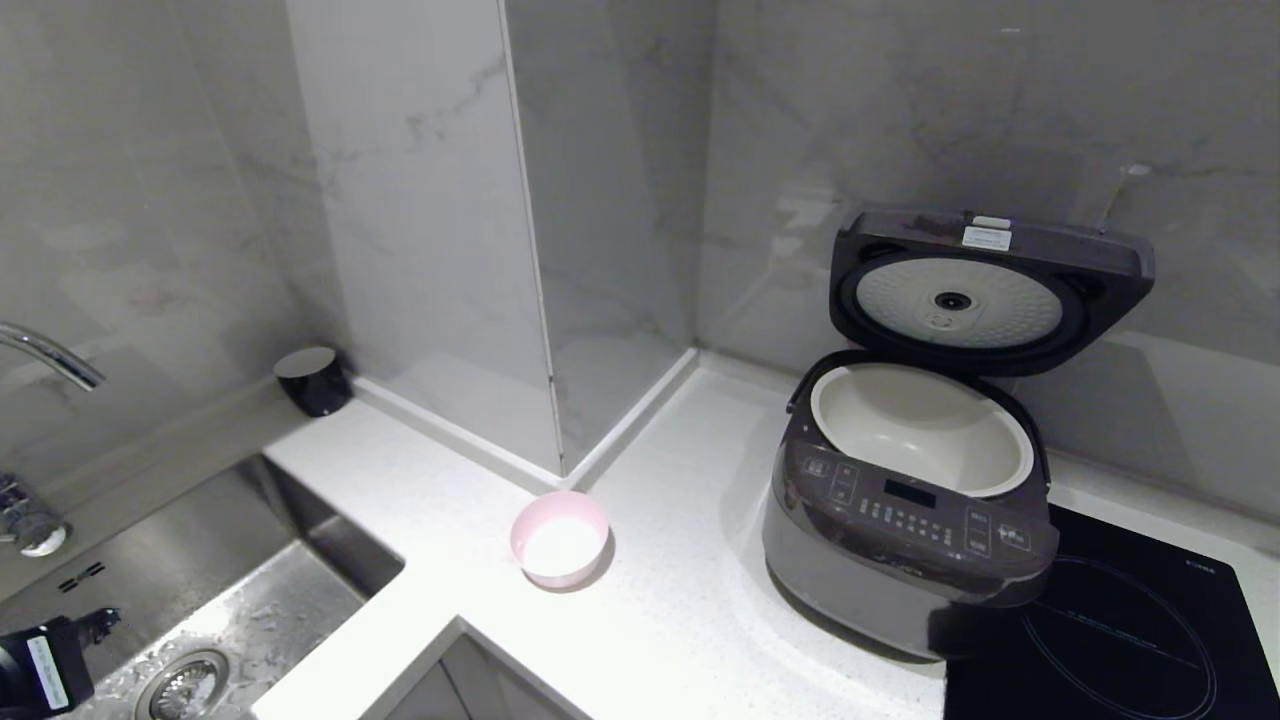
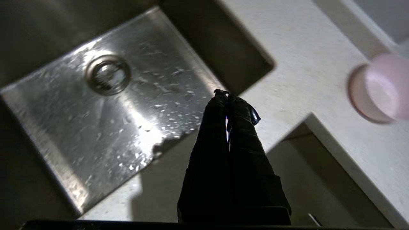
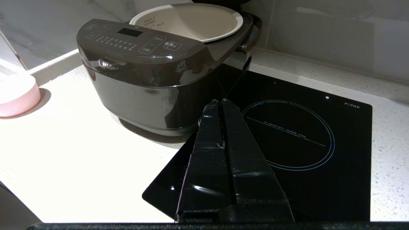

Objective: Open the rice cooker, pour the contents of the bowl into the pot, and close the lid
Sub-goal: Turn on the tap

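Note:
The dark rice cooker (image 1: 900,540) stands on the white counter at the right, its lid (image 1: 985,290) raised upright with the white dimpled disc facing me. The cream pot (image 1: 920,425) inside looks bare. Left of the cooker, apart from it, sits the pink bowl (image 1: 560,540), and the contents (image 1: 560,548) show only as white inside it. My left gripper (image 1: 100,622) is low at the far left over the sink, shut and holding nothing; the left wrist view shows its tips (image 2: 227,95) above the sink's edge, the bowl (image 2: 380,88) well off to one side. In the right wrist view my right gripper (image 3: 219,102) is shut and idle, in front of the cooker (image 3: 143,83).
A steel sink (image 1: 280,610) with a drain (image 1: 185,685) and a tap (image 1: 50,355) fills the left. A small black cup (image 1: 312,380) stands by the back wall. A flat black hob (image 1: 1120,620) lies right of the cooker. A tiled pillar juts out behind the bowl.

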Controlling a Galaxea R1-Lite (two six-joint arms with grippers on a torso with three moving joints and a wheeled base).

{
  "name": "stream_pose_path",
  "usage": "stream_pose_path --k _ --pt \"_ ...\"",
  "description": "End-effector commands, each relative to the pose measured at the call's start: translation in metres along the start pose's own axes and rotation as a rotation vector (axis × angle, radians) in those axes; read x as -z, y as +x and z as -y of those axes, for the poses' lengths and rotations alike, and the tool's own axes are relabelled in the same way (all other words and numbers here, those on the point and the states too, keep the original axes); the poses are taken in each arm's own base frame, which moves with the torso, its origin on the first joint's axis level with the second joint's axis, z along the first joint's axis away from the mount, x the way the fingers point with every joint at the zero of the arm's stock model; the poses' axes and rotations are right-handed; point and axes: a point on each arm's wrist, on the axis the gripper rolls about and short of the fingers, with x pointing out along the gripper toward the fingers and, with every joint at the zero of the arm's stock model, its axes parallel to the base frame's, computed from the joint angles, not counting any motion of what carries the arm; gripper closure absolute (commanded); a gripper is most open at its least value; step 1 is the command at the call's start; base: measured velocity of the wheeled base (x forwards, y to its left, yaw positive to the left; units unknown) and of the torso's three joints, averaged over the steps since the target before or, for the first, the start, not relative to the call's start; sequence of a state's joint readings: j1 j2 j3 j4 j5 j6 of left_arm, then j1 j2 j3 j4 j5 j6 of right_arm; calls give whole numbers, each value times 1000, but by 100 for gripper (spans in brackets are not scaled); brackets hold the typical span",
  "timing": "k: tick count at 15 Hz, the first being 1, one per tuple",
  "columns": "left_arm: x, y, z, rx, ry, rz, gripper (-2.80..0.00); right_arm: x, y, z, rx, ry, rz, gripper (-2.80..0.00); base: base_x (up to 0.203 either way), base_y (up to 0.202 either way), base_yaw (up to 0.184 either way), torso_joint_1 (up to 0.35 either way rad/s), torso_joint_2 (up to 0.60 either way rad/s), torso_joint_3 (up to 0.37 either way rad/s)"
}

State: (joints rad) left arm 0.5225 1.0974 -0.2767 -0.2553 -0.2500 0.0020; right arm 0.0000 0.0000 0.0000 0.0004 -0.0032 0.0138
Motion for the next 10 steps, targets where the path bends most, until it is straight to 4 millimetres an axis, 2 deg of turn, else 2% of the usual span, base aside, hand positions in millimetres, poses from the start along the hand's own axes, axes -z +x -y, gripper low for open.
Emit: stream_pose_path --k 1,5,10 --pt "-8 26 -25 -100 -91 -99 0 0 0 0 0 0 0 0 0 0 0 0 0 0" --pt "-19 56 -73 -247 -195 -123 0 0 0 0 0 0 -1 0 0 0 0 0 0 0" --pt "-26 99 -127 -378 -207 43 0 0 0 0 0 0 -1 0 0 0 0 0 0 0"
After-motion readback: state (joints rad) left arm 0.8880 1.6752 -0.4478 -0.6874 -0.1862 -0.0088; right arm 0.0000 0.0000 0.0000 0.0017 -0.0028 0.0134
